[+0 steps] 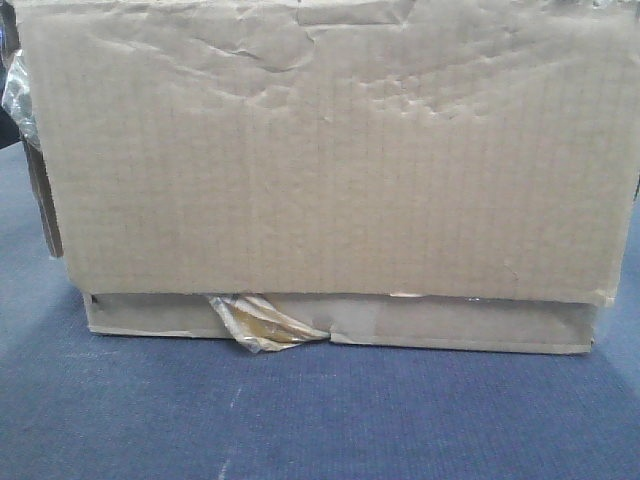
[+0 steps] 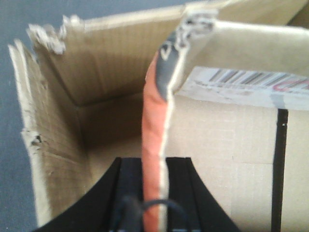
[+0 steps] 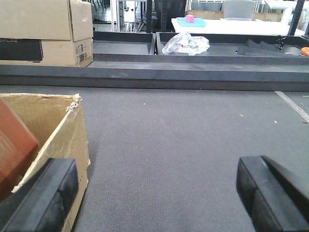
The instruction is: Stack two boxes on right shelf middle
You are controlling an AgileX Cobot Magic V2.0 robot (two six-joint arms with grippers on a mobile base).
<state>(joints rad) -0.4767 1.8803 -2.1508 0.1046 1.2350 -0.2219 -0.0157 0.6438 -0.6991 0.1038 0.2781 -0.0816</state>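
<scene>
The big box (image 1: pixel 320 150) fills the front view, its front panel overhanging the strip along its lower edge, on blue carpet (image 1: pixel 320 430). Expect light, soft corrugate: the face is wrinkled and the tape (image 1: pixel 262 325) torn, so lift under the stiff corners, not by flaps. Only your left wrist view shows the left gripper (image 2: pixel 153 193) clenched on an orange-faced flap (image 2: pixel 153 121), probably the big box's. Only the right wrist view shows the right gripper (image 3: pixel 154 193) spread wide, empty.

Dull grey carpet floor (image 3: pixel 169 159) up to a dark low ledge (image 3: pixel 145 72). Behind it, crumpled clear plastic bag (image 3: pixel 186 43); stacked cartons (image 3: pixel 46 31) far left. Further back, white worktop (image 3: pixel 241 26) with turquoise tray (image 3: pixel 198 22), pink cube (image 3: pixel 189 18) inside.
</scene>
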